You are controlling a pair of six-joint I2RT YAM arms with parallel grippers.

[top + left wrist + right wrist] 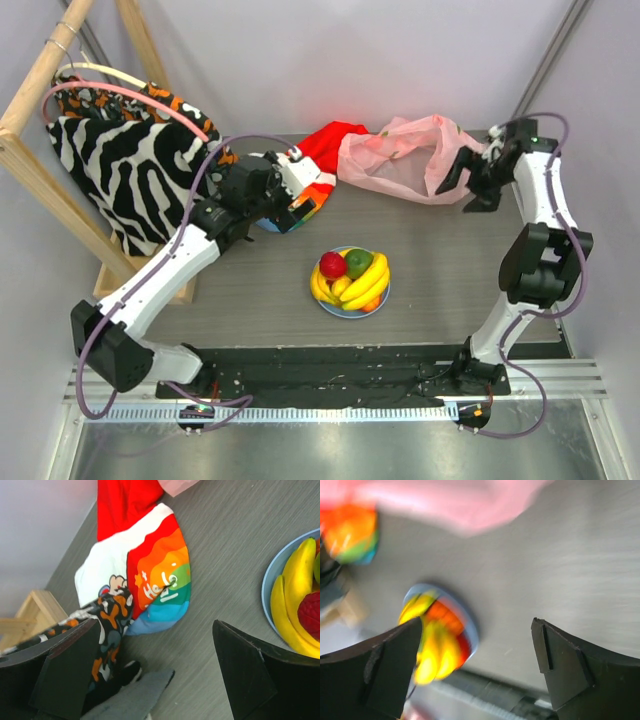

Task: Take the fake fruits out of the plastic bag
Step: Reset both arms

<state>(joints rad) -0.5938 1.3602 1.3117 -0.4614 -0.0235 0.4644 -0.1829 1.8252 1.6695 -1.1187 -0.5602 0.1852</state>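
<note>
Fruits (350, 278), glossy plastic, heap a round plate (345, 313); left hand (155, 630) and right hand (476, 626) gape.

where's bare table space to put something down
Bare grey tabletop between the round light-blue plate and the right arm, and front-left of the plate. Crowded at the back: translucent pink plastic bag, red cloth, rainbow-striped cloth.

Robot lab: plain-walled test table (250, 290)
</note>
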